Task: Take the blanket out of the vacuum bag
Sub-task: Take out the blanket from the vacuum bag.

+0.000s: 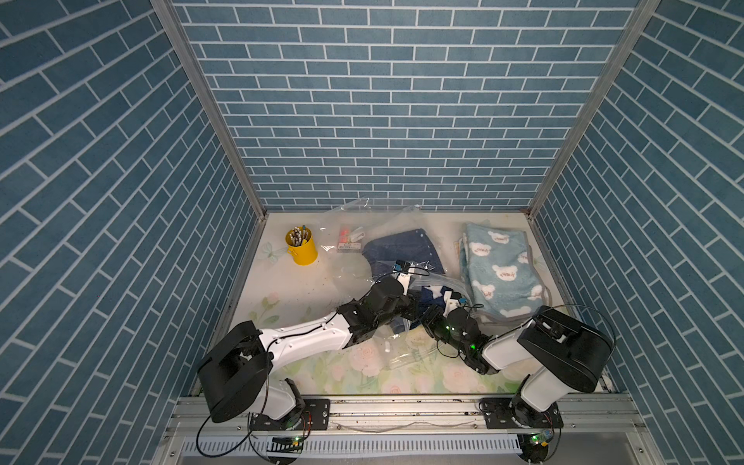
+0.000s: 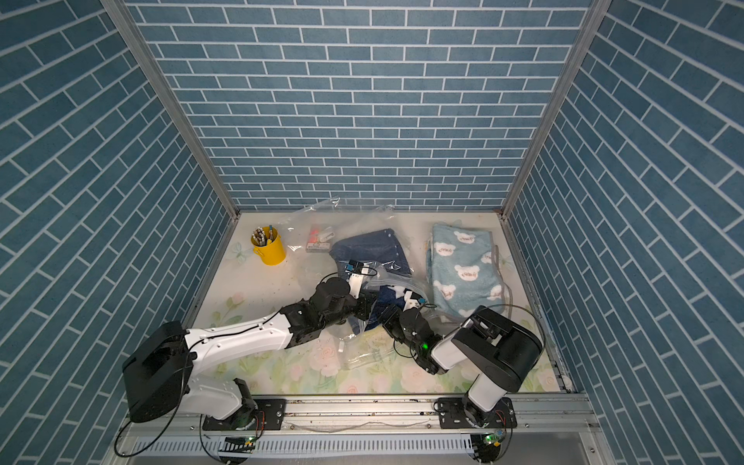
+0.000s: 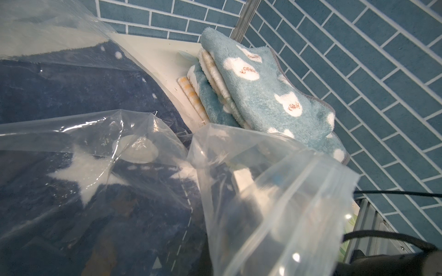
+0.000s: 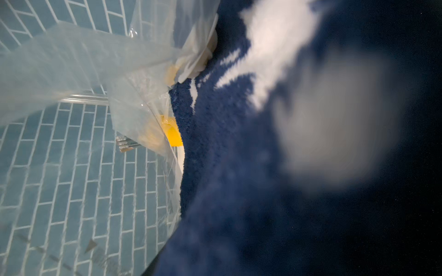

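- The vacuum bag (image 1: 386, 223) (image 2: 356, 219) lies crumpled over the middle of the table (image 1: 282, 294), from the centre up to the back wall at 12 o'clock, with loose film trailing toward 6 o'clock.
- The blanket (image 1: 402, 249) (image 2: 370, 249), navy with white stars, is inside the bag. One part lies flat just past the centre toward 12 o'clock, and another is bunched between the two grippers.
- The left gripper (image 1: 414, 302) (image 2: 368, 304) reaches in from 7 o'clock to the table centre. Its jaws are pressed fully together amid the bag's film. Whether film is pinched between them I cannot tell.
- In the left wrist view, clear plastic (image 3: 275, 203) drapes across the lens, with the navy fabric (image 3: 59, 90) behind it.
- The right gripper (image 1: 427, 313) (image 2: 390, 316) comes in from 5 o'clock and meets the blanket close beside the left gripper. How wide its jaws stand I cannot tell.
- The right wrist view is filled by navy pile (image 4: 227, 167) at very close range, with bag film (image 4: 83, 59) beside it.
- A yellow pen cup (image 1: 302, 247) stands at 10 o'clock.
- A folded light-blue bear-print cloth (image 1: 499, 269) (image 3: 275, 95) lies at 2 o'clock, outside the bag.
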